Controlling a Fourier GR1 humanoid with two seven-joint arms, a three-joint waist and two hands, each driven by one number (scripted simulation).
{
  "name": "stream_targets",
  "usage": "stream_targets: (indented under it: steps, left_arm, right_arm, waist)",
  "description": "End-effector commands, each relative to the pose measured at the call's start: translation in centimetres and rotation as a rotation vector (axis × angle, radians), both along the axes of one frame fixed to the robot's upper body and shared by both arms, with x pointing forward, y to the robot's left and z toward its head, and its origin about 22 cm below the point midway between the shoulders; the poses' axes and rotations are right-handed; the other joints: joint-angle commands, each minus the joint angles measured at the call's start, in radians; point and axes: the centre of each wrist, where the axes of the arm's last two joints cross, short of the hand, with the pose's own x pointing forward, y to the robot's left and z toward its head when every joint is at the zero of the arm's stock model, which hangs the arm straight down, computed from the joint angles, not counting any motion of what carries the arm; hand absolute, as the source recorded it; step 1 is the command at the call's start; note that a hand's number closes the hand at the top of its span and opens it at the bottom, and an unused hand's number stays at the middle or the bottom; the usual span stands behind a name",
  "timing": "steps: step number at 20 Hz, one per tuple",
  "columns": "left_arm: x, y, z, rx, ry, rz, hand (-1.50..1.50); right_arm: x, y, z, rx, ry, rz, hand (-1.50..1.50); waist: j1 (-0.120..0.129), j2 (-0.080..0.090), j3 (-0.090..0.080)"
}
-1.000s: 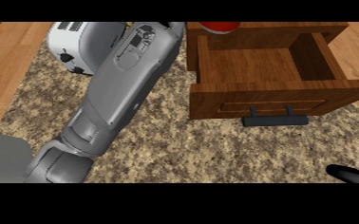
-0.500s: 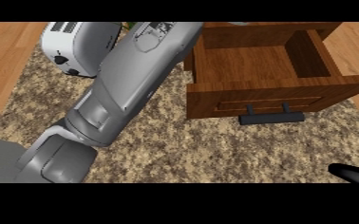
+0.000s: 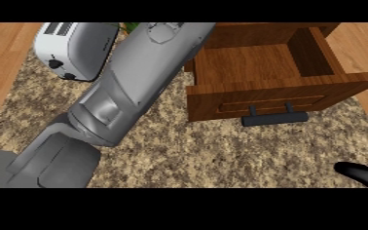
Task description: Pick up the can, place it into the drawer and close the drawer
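The wooden drawer (image 3: 273, 97) stands pulled open at the right, its inside bare, with a dark bar handle (image 3: 274, 118) on its front. No can shows anywhere in the view. My left forearm (image 3: 137, 87) runs from the lower left up to the top edge beside the drawer's left wall, and its hand is cut off beyond that edge. Of my right hand (image 3: 354, 171) only a black tip shows at the lower right corner, low over the counter.
A white toaster (image 3: 75, 48) sits at the upper left, close to the left forearm. A bit of green (image 3: 130, 27) peeks out between toaster and arm. The speckled stone counter (image 3: 215, 156) stretches in front of the drawer, with wooden floor at both sides.
My left forearm has swung to the right at its far end, toward the drawer's back left corner. The red can seen at the top edge one second ago is now out of sight.
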Motion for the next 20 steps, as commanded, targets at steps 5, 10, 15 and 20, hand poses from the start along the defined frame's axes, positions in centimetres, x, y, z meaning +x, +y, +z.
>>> stream_targets:
  steps: [5, 10, 15, 20]
  left_arm:
    - [0.3, 0.0, -0.7, 0.011, -0.027, 0.118, -1.50]
    - [0.3, -0.2, -0.2, -0.011, -0.044, 0.131, -1.50]
    - [0.7, 0.4, -1.0, -0.062, -0.020, 0.125, -1.50]
    - [0.2, -0.4, 1.0, -0.128, -0.027, 0.109, -1.50]
  right_arm:
    - [0.4, 0.1, 0.4, -0.017, 0.001, 0.034, -1.50]
    - [1.0, 0.9, 1.7, -0.144, -0.040, 0.042, -1.50]
    - [2.3, 1.4, 2.2, -0.286, -0.105, 0.052, -1.50]
    - [3.6, 2.4, 1.2, -0.440, -0.107, 0.035, -1.50]
  waist:
    - [-0.032, 0.007, 0.002]
    - [-0.031, 0.014, 0.001]
    - [-0.021, 0.020, 0.001]
    - [-0.003, 0.013, 0.000]
